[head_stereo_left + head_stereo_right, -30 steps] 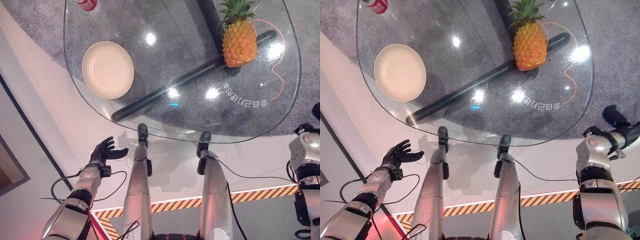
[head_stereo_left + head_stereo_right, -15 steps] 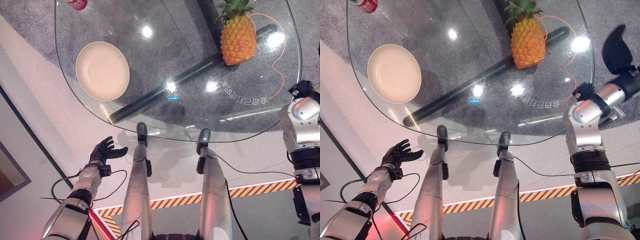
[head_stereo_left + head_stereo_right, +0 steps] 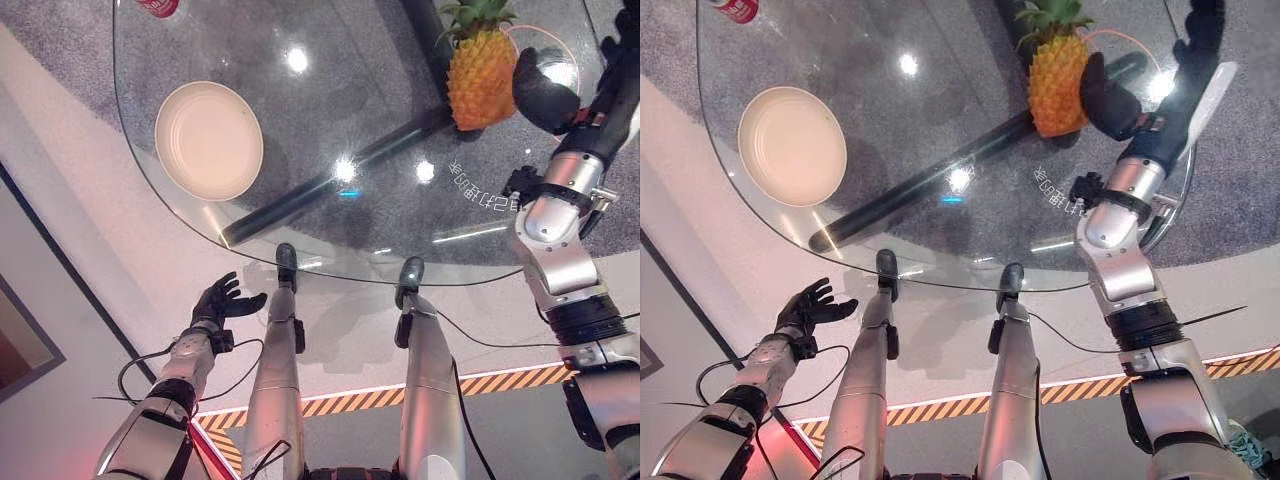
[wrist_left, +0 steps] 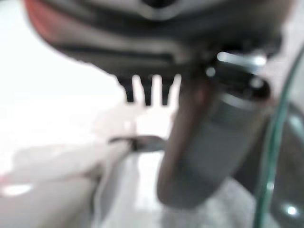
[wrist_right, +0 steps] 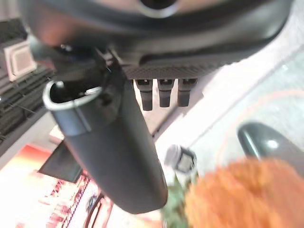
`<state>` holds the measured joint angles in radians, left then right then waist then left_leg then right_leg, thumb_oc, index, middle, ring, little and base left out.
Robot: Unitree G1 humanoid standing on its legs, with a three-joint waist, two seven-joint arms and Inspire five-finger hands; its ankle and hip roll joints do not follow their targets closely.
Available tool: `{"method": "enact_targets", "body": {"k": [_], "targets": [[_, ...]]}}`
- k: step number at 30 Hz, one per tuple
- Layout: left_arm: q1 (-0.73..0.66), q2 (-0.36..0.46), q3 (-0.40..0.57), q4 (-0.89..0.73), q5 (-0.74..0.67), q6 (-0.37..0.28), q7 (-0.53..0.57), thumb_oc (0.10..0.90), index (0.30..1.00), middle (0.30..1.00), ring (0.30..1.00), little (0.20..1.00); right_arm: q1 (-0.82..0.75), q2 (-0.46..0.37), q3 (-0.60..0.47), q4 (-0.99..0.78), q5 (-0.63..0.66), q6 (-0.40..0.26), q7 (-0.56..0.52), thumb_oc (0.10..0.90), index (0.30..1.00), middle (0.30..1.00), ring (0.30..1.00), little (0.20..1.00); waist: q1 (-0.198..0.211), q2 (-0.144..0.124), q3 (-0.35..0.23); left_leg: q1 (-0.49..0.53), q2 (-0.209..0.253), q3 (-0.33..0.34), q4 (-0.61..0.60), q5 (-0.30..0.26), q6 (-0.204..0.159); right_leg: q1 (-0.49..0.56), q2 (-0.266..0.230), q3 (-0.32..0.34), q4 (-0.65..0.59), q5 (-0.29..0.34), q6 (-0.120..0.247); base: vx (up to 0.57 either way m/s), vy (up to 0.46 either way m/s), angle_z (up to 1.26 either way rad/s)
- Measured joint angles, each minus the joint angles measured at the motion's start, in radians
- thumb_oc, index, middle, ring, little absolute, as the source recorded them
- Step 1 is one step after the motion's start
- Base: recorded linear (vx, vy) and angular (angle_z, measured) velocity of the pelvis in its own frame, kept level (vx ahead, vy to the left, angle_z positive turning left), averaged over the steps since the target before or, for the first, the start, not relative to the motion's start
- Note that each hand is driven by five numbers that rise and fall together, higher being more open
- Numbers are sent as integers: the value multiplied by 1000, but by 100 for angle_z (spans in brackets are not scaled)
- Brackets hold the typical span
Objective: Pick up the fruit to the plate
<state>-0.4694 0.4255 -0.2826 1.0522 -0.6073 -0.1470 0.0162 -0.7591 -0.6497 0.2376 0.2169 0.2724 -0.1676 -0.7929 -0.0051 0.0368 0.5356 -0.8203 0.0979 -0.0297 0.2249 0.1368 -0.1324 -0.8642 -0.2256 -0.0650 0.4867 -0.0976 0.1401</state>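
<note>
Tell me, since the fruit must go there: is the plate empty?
Empty: the cream plate on the glass table shows only its bare inside; the pineapple stands apart.

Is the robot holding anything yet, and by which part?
Nothing. The right robot hand is open beside the orange pineapple; the left robot hand hangs open below the table.

A row of white characters is printed on the glass table, right of centre in the frame, upside down and too small to read. The red can at the upper left carries white print, also illegible. Yellow-and-black warning stripes cross the floor, lower right.
</note>
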Motion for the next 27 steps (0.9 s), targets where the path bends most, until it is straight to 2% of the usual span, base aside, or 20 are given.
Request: {"method": "enact_targets", "body": {"k": [5,21,27], "targets": [[5,-5,0,-11,4,0,16,800,900,900,900,900,0,29,24,-40,-28,37,12,800,900,900,900,900,3,0,0,0,-3,0,-1,0,0,0,-3,0,2,-2,3,0,0,0],[7,-28,0,-12,13,1,20,800,900,900,900,900,8,33,59,-43,-24,137,53,800,900,900,900,900,3,1,1,7,-3,6,-1,2,0,-4,-3,9,15,-5,7,1,0,0],[9,-29,-3,-12,13,2,20,800,900,900,900,900,7,49,59,19,8,172,43,800,900,900,900,900,3,2,0,8,-4,13,-1,2,1,-9,-3,18,18,-5,7,4,4,-1]]}}
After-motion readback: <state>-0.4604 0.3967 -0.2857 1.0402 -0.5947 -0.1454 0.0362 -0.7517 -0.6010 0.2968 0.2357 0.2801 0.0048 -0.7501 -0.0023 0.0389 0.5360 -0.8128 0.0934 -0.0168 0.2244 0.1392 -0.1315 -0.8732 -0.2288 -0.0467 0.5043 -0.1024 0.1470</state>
